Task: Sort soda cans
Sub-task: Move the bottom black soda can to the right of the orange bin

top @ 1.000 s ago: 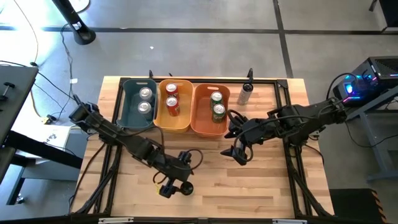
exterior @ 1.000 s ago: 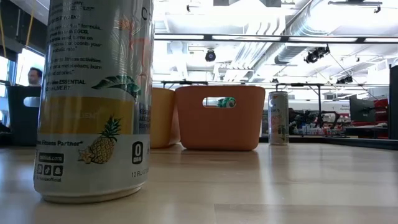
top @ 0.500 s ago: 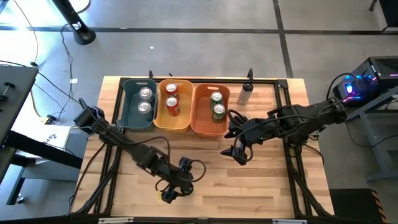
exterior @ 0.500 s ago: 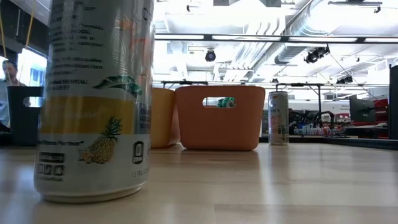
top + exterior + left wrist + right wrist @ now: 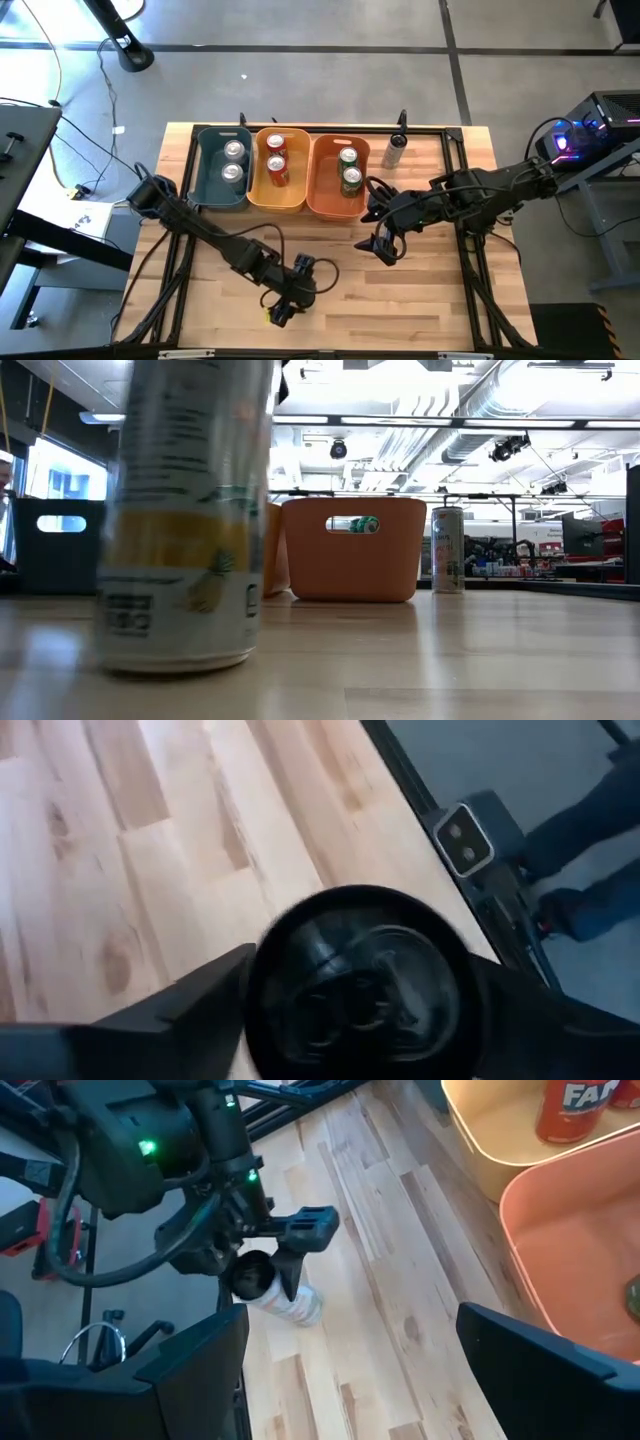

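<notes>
The wooden table (image 5: 420, 300) carries three bins at its far edge: the teal bin (image 5: 205, 165) with two silver cans (image 5: 232, 160), beside it the yellow bin (image 5: 296, 168) with two red cans (image 5: 275, 158), then the orange bin (image 5: 325, 180) with two green cans (image 5: 349, 169). Right of the orange bin a silver can (image 5: 395, 150) stands alone. Well in front of the yellow bin, the left gripper (image 5: 285, 308) has its jaws wide on both sides of a pineapple-printed can (image 5: 185, 520); whether they grip it I cannot tell, and the right gripper (image 5: 384, 245) hangs open and empty in front of the orange bin.
</notes>
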